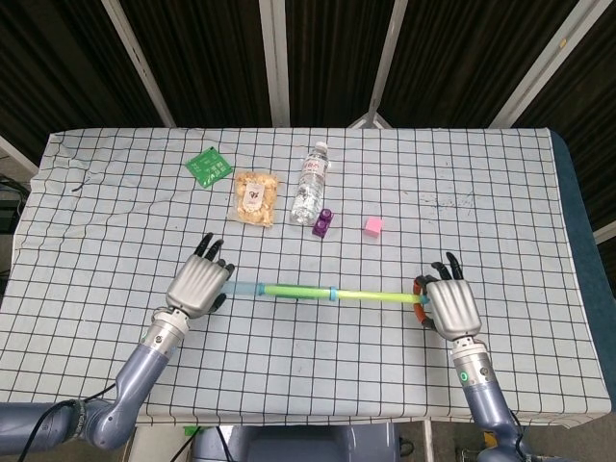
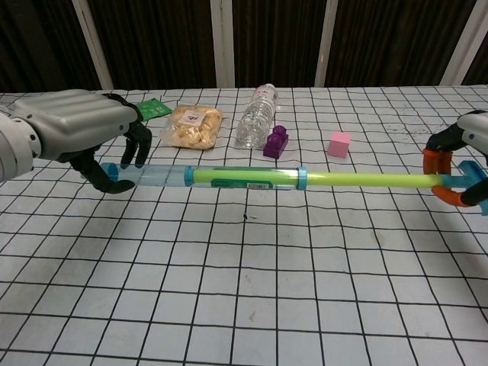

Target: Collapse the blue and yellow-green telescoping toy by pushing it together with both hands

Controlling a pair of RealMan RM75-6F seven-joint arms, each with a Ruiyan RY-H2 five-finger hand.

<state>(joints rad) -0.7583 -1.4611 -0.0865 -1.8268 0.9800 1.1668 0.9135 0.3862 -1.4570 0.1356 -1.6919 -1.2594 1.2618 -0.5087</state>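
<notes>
The telescoping toy [image 2: 252,178] lies lengthwise across the near middle of the counter [image 1: 500,183], held just above the checked cloth between the two hands. Judging by how much yellow-green rod sits inside the clear blue tube, the collapse looks roughly half done: a long stretch of bare rod runs from the blue collar to the right end, and that part is left to push in. The left hand [image 2: 76,133] grips the blue end, fingers curled around it. The right hand [image 1: 449,306] holds the blue end piece between its fingers. Beyond the toy, well apart from it, stand a purple block [image 2: 276,142], a pink cube [image 2: 339,143], a lying water bottle [image 2: 256,120], a snack bag [image 2: 193,126] and a green packet [image 1: 209,165]. None of them lies in the hands' path.
</notes>
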